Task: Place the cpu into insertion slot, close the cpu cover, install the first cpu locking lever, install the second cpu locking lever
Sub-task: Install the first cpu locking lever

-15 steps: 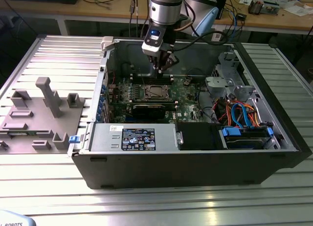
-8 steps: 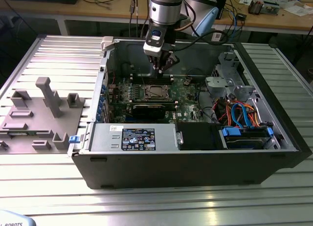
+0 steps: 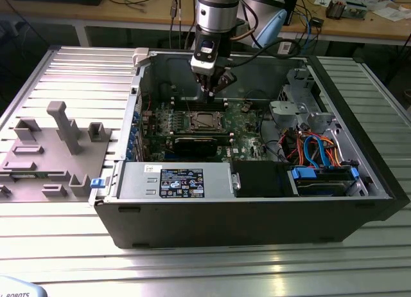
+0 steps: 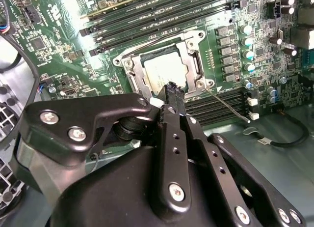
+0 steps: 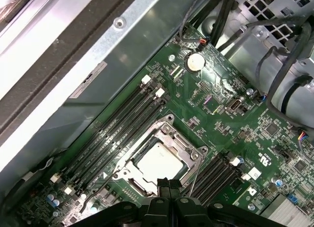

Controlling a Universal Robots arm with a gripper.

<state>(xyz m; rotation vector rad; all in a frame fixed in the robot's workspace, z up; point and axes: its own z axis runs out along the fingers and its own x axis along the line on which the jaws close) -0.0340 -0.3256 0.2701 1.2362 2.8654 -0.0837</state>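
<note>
The cpu [image 4: 165, 70] lies silvery face up in the insertion slot [image 4: 128, 64] on the green board; it also shows in the first wrist view as the cpu [image 5: 157, 160] and in the exterior view as the cpu [image 3: 205, 120]. The cpu cover [image 4: 197, 65], a silvery frame, lies flat around it. One thin wire lever [image 4: 226, 105] sticks out over the memory slots, and another lever [image 4: 162, 38] runs along the opposite side. My gripper [image 4: 171, 88] hangs just above the socket's edge, shut with nothing in it. The exterior view has the gripper [image 3: 212, 89] above the board.
The open computer case [image 3: 244, 213] lies on a slatted metal table. Long memory slots [image 5: 122, 124] flank the socket. Cables and a drive cage [image 3: 295, 104] fill the exterior view's right. A grey fixture block [image 3: 58, 149] stands at the exterior view's left.
</note>
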